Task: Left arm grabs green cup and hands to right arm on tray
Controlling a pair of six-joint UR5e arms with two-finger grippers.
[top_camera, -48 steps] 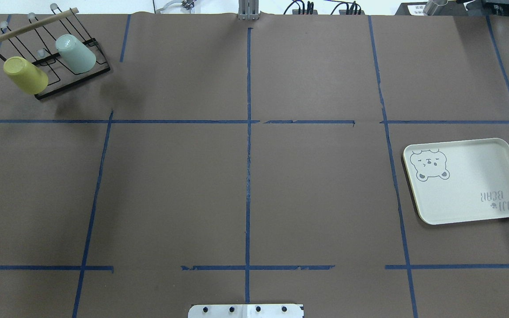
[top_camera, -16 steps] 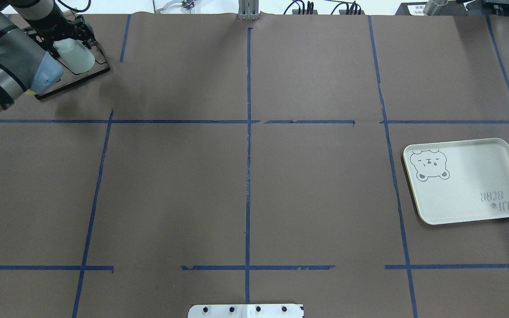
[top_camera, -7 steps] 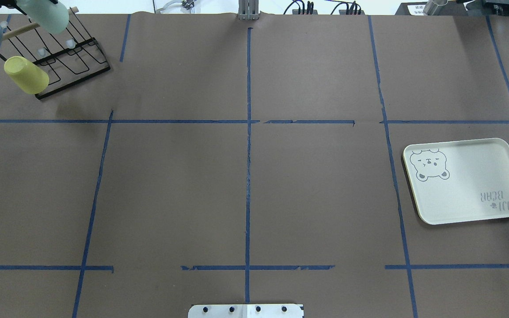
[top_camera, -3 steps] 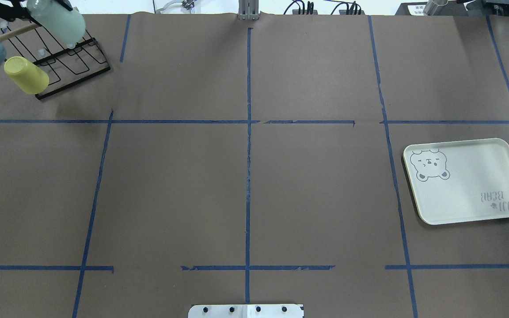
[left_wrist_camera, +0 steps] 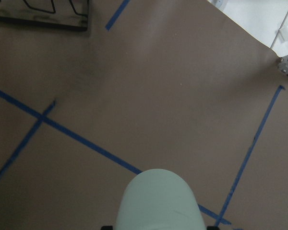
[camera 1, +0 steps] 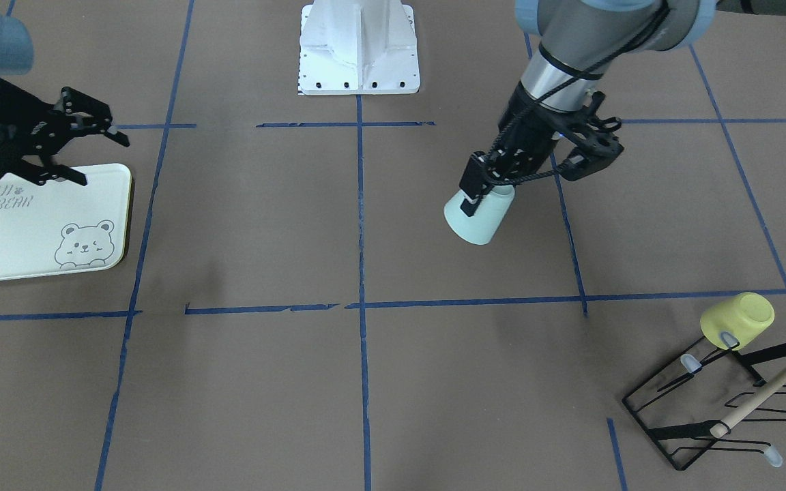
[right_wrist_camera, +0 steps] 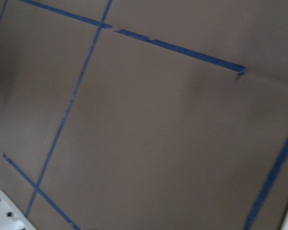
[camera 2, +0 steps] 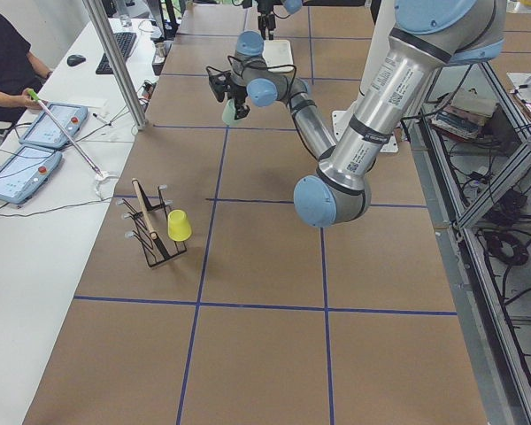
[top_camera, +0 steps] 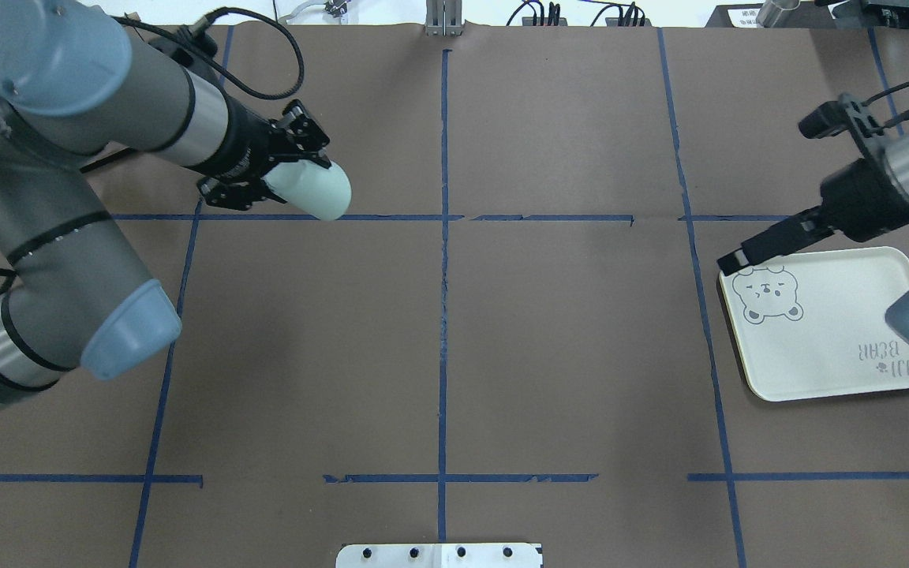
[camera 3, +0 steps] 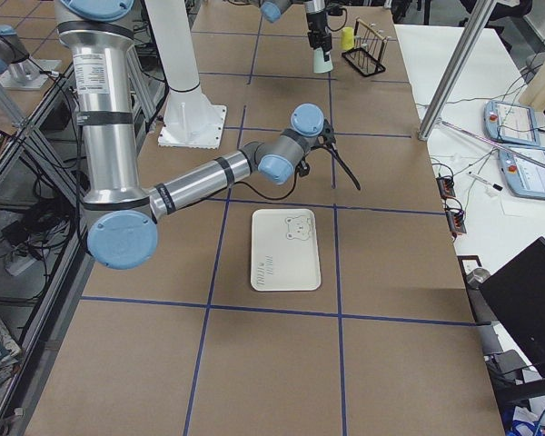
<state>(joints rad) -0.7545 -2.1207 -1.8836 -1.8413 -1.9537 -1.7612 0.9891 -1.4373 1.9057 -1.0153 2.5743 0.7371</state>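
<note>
My left gripper [top_camera: 279, 170] is shut on the pale mint-green cup [top_camera: 314, 192] and holds it tilted above the table, left of the centre line. The cup also shows in the front view [camera 1: 478, 215] below the gripper [camera 1: 487, 185], and at the bottom of the left wrist view [left_wrist_camera: 161, 201]. My right gripper [camera 1: 103, 161] is open and empty, and hovers over the far corner of the pale tray [camera 1: 18, 235] by the bear drawing. In the overhead view the right gripper [top_camera: 741, 259] is at the tray's [top_camera: 841, 347] left far corner.
A yellow cup [camera 1: 737, 319] hangs on a black wire rack [camera 1: 727, 409] with a wooden bar at the far left of the table. In the overhead view my left arm hides the rack. Blue tape lines grid the brown table. The robot's white base [camera 1: 359, 48] is at the near edge.
My left arm has carried the green cup from above the rack rightward toward the table's middle. My right arm has come into view over the tray's corner.
</note>
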